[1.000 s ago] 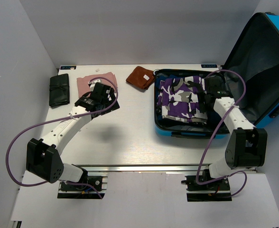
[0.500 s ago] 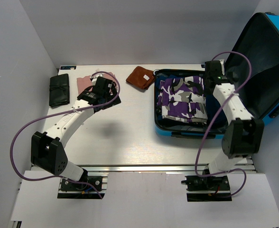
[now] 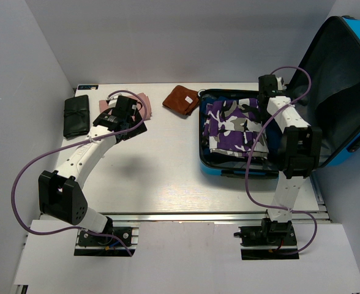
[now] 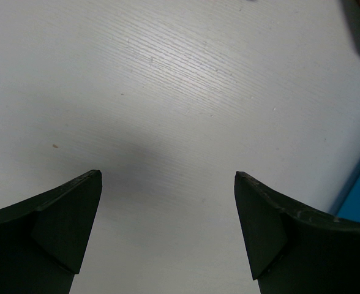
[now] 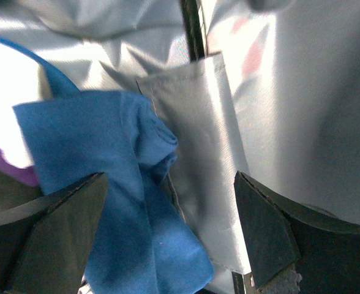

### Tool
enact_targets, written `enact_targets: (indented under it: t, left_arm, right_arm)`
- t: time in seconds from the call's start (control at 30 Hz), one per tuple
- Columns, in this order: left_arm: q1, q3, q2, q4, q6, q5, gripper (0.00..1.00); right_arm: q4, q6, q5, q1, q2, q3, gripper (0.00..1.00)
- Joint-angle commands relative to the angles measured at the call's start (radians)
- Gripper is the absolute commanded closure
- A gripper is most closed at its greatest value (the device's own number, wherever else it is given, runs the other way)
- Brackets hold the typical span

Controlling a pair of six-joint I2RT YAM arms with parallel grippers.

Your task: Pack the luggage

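The luggage (image 5: 278, 92) close ahead, between spread right fingers (image 5: 262, 233)

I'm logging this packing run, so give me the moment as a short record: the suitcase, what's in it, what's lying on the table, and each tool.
luggage: open, lid raised to the right
inside: purple camouflage garment; blue cloth against grey lining
on table: pink cloth, brown cloth, black pouch
left tool: open, empty, above bare table beside pink cloth
right tool: open, gripping nothing, over the luggage's far end, above blue cloth
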Motion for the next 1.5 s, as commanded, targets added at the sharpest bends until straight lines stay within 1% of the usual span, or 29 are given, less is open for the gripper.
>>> enact_targets:
  t: [0.0,0.1,0.13,0.17,0.2,0.23,0.27,0.3,0.33,0.4,0.47,0.5,0.57,0.6,0.63,0.7,0.73,0.77,0.83,0.87,1.0,1.17,1.23,1.27,1.3,1.33,1.37,1.4,1.47]
  left_arm:
    - [0.019,0.042,-0.048,-0.032,0.006,-0.02,0.02]
    - [0.04,0.053,-0.054,-0.031,0.006,-0.02,0.02]
    - [0.04,0.057,-0.051,-0.026,0.007,-0.02,0.02]
    - [0.053,0.065,-0.032,-0.021,0.01,-0.017,0.02]
    - [0.066,0.086,-0.02,-0.018,0.012,-0.005,0.02]
    - [0.076,0.1,-0.003,-0.012,0.019,0.01,0.02]
    - [0.096,0.115,0.041,-0.003,0.025,0.027,0.02]
    - [0.105,0.16,0.066,0.0,0.027,0.04,0.02]
    - [0.116,0.184,0.095,0.006,0.03,0.066,0.02]
    - [0.143,0.235,0.187,0.028,0.048,0.096,0.02]
    - [0.152,0.324,0.259,0.057,0.076,0.126,0.02]
    - [0.166,0.362,0.338,0.058,0.082,0.124,0.02]
    - [0.18,0.497,0.427,0.068,0.119,0.124,0.02]
    - [0.192,0.555,0.528,0.062,0.124,0.13,0.02]
    - [0.204,0.683,0.584,0.051,0.139,0.133,0.02]
    - [0.205,0.813,0.694,0.029,0.147,0.136,0.02]
    - [0.214,0.87,0.803,0.026,0.153,0.132,0.02]
    - [0.214,0.966,0.849,0.041,0.163,0.132,0.02]
    - [0.214,1.026,0.964,0.061,0.186,0.129,0.02]
    - [0.214,1.034,0.985,0.086,0.196,0.126,0.02]
    - [0.214,0.978,1.028,0.091,0.2,0.119,0.02]
    - [0.169,0.82,0.976,0.1,0.229,0.123,0.02]
    - [0.157,0.699,0.939,0.1,0.211,0.165,0.03]
    - [0.157,0.642,0.88,0.109,0.208,0.184,0.04]
    - [0.128,0.508,0.841,0.126,0.202,0.207,0.05]
    - [0.114,0.431,0.797,0.175,0.199,0.219,0.05]
    - [0.097,0.354,0.705,0.205,0.199,0.242,0.05]
    - [0.056,0.194,0.652,0.236,0.2,0.265,0.06]
    - [0.005,0.04,0.553,0.33,0.194,0.358,0.06]
  right_arm:
    - [0.04,0.039,-0.045,0.001,-0.099,0.07,0.11]
    - [0.017,0.062,-0.129,0.004,-0.227,0.067,0.11]
    - [0.007,0.082,-0.231,0.008,-0.263,0.059,0.11]
    - [-0.012,0.123,-0.298,0.01,-0.331,0.047,0.11]
    - [-0.007,0.133,-0.447,0.007,-0.365,0.027,0.11]
    - [0.01,0.143,-0.525,0.007,-0.406,-0.038,0.11]
    - [0.055,0.14,-0.595,0.011,-0.487,-0.081,0.11]
    - [0.074,0.14,-0.713,0.013,-0.523,-0.12,0.11]
    - [0.094,0.151,-0.749,0.028,-0.556,-0.182,0.11]
    - [0.094,0.153,-0.855,0.048,-0.61,-0.217,0.11]
    - [0.079,0.153,-0.875,0.102,-0.63,-0.24,0.11]
    - [0.059,0.151,-0.875,0.111,-0.636,-0.246,0.11]
    - [0.05,0.15,-0.874,0.169,-0.649,-0.269,0.11]
    - [0.05,0.151,-0.863,0.197,-0.658,-0.28,0.11]
    - [0.054,0.154,-0.857,0.207,-0.667,-0.292,0.11]
    - [0.065,0.173,-0.849,0.243,-0.705,-0.335,0.11]
    - [0.071,0.179,-0.848,0.252,-0.719,-0.349,0.11]
    - [0.077,0.182,-0.846,0.273,-0.748,-0.365,0.11]
    - [0.068,0.19,-0.837,0.281,-0.773,-0.398,0.11]
    - [0.056,0.19,-0.832,0.29,-0.794,-0.404,0.11]
    - [0.022,0.196,-0.782,0.318,-0.834,-0.43,0.11]
    - [0.007,0.199,-0.775,0.349,-0.854,-0.447,0.11]
    - [0.005,0.199,-0.777,0.369,-0.859,-0.458,0.11]
    - [-0.002,0.197,-0.772,0.373,-0.863,-0.462,0.11]
    - [-0.007,0.199,-0.771,0.381,-0.867,-0.467,0.11]
    - [-0.007,0.197,-0.768,0.392,-0.879,-0.478,0.11]
    - [-0.009,0.2,-0.769,0.402,-0.885,-0.482,0.11]
    - [-0.006,0.202,-0.777,0.408,-0.888,-0.488,0.11]
    - [0.0,0.206,-0.804,0.439,-0.897,-0.513,0.11]
